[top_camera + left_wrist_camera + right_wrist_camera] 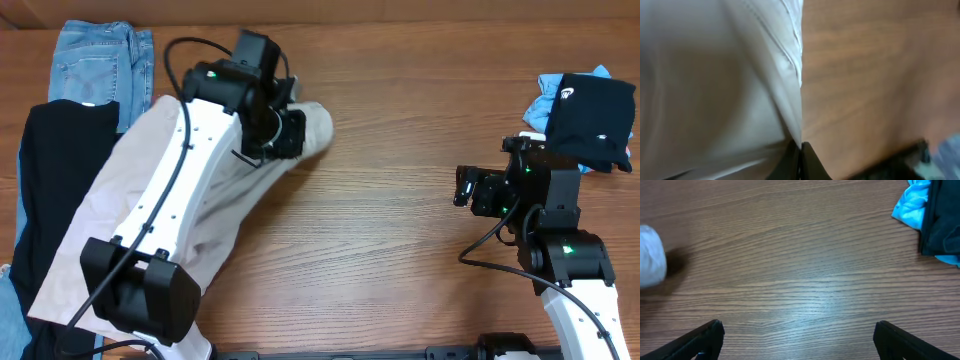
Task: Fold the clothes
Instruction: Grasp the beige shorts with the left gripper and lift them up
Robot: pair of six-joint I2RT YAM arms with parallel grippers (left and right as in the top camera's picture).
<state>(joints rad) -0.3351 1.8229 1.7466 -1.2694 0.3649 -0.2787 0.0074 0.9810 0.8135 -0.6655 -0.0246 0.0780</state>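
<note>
Light beige trousers [120, 190] lie on the left of the wooden table, partly under my left arm. My left gripper [285, 130] is shut on a seamed edge of the beige trousers [740, 75] near their upper right end; its fingers [801, 159] pinch the fabric. My right gripper [462, 187] is open and empty over bare wood at the right [797, 340]. The trousers' end shows as a pale blur at the left of the right wrist view [651, 255].
Blue jeans [100, 60] and a black garment [55, 190] lie at the far left, partly under the trousers. A black cloth [592, 122] on a light blue one [548, 100] sits at the right back, also in the right wrist view [940, 220].
</note>
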